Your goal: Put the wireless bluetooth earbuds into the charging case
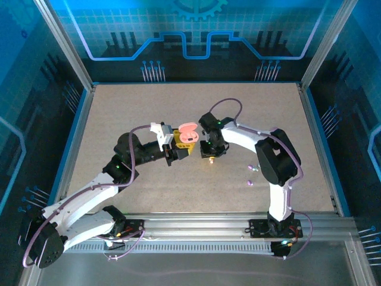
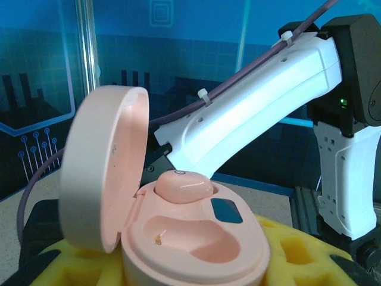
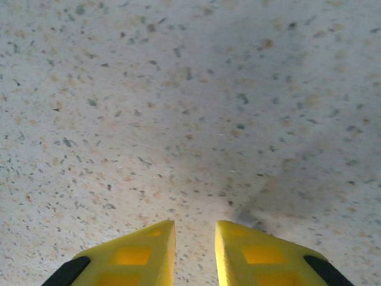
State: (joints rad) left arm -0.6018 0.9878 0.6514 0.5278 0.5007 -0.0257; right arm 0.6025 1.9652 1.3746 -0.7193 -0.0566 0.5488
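1. Earbuds: a few tiny loose earbuds (image 1: 250,169), purple and pale, lie on the bare worktop (image 1: 119,107). They are off to the right of the right fingers (image 3: 143,253) and a little back toward that arm's base, apart from the tips and not touching them.
2. One more piece, a pink seated earbud (image 2: 183,186), already sits in the far pocket of the charging case (image 2: 178,265). The empty well (image 2: 196,235) beside it is open to the top.
3. The case is off the worktop, clamped between the left fingers (image 2: 297,250). Their yellow pads press on either side of its body, and its lid (image 2: 101,173) is swung up and open. It sits just to the left of the right fingers.
4. The right fingers point down at the worktop with only a slim gap between the tips and nothing in it.
5. The relation that matters: the loose pieces lie on the right arm's side, so that arm looks to be the nearer one, and the case waits on the opposite side of its fingers.
6. They are too small from above to tell their long axis, so I judge the approach needs a closer look first.
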